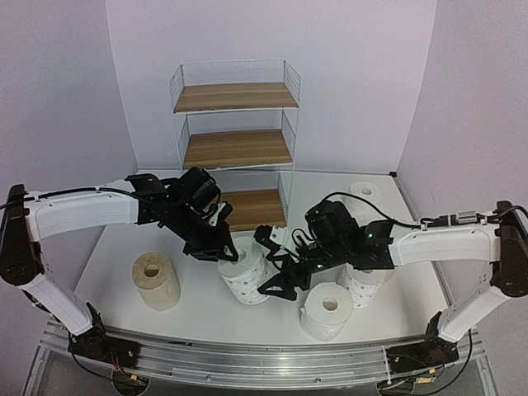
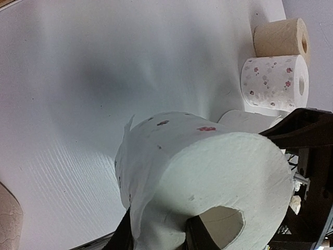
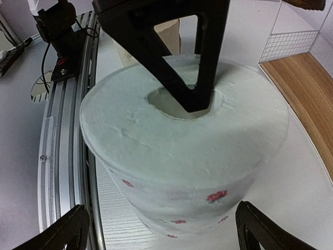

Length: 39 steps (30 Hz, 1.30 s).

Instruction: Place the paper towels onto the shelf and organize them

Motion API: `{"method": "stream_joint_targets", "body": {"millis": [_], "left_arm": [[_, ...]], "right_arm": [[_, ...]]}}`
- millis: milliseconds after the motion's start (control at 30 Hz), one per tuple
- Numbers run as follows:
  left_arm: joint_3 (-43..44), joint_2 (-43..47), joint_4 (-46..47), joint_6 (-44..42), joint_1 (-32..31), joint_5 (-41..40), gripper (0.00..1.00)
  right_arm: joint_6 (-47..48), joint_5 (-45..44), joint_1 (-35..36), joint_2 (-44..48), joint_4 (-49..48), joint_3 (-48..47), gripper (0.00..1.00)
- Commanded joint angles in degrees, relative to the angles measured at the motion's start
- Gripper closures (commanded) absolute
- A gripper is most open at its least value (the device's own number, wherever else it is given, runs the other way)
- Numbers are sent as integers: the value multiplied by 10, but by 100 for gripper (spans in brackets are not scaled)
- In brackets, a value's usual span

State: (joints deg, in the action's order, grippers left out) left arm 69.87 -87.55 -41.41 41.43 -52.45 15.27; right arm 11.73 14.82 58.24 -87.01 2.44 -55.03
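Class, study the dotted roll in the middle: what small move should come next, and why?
Probably lift the dotted roll with the left gripper toward the shelf: one finger sits in its core, it stands on the table, and the right gripper is open around it.

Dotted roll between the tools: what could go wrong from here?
The left tool pinches the dotted roll by one wall, finger in the core; it may tilt or slip when lifted. The open right tool straddles the same roll, so the two could clash.
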Motion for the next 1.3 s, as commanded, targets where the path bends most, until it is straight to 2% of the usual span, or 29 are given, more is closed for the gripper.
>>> {"method": "stream_joint_targets", "body": {"millis": [0,100,300,433,567,667,767,867,933,967,1100,1200,1267], "left_arm": [[29,-1,37,-23,-2,34,99],[30,-3,39,-30,-2,42,99],[25,-1,40,-38,-2,53,99],[24,0,45,-41,-2,57,100],[29,-2,54,-49,-2,66,100],[35,-8,60,-61,-2,81,100],[43,-15,60,-73,-2,87,99],[54,-21,59,-77,-2,86,96],[65,-25,52,-75,-2,73,91],[71,-27,47,-72,-2,61,90],[88,-29,37,-61,-1,29,74],[97,-26,34,-53,-1,4,58],[106,-24,20,-48,-1,-21,39]], "right_arm": [[-8,-4,9,-22,-74,-24,5],[-19,-12,12,-32,-102,-19,5],[-29,-98,20,-49,-139,-16,5],[-31,-95,21,-52,-172,-1,6],[-32,-54,21,-58,-179,2,9],[-36,-25,20,-64,-180,0,17],[-47,-36,21,-68,-185,-1,26],[-72,-62,21,-71,-202,2,45],[-91,-74,21,-71,-225,8,65],[-97,-77,21,-71,-235,12,69],[-113,-96,21,-71,-255,17,81],[-129,-111,21,-73,-261,17,87],[-141,-135,21,-74,-266,16,90]]}}
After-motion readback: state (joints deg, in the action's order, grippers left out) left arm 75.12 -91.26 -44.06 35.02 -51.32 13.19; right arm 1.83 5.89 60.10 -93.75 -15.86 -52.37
